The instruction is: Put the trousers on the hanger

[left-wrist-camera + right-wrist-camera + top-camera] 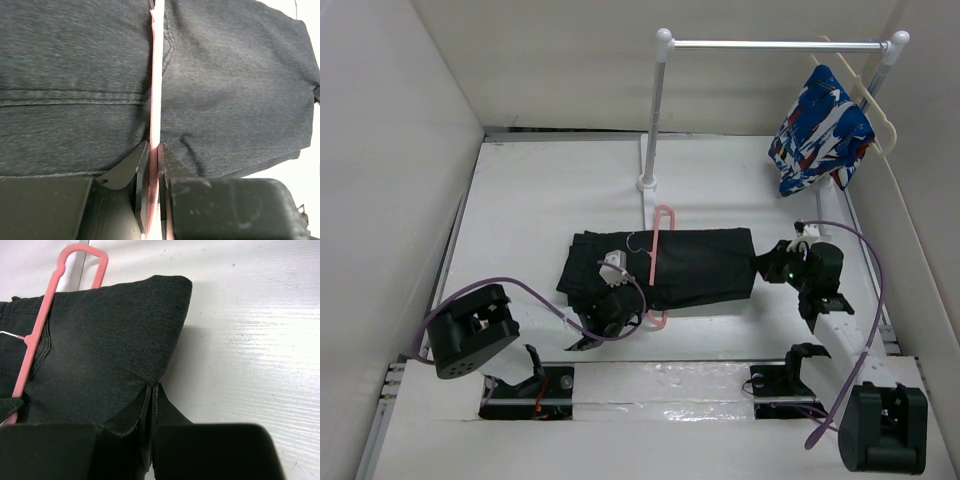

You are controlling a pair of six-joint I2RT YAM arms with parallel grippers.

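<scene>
We see a white table (540, 200) carrying the long black fabric trousers (705, 265), folded flat at its middle, near the foot of a white clothes rail (770, 44). A blue-white-red patterned garment (820, 130) hangs at the rail's right end. The thin pink wire-like hanger (655, 250) lies across the trousers, one bar showing on top of the fabric. Our left jaws are clenched on that pink bar; our right jaws pinch the trousers' right-hand edge

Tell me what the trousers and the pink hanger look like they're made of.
The trousers look like black denim or heavy cotton: matte, faintly flecked weave, stitched seams. The hanger looks like smooth pink plastic, possibly coated wire: thin, evenly coloured.
</scene>
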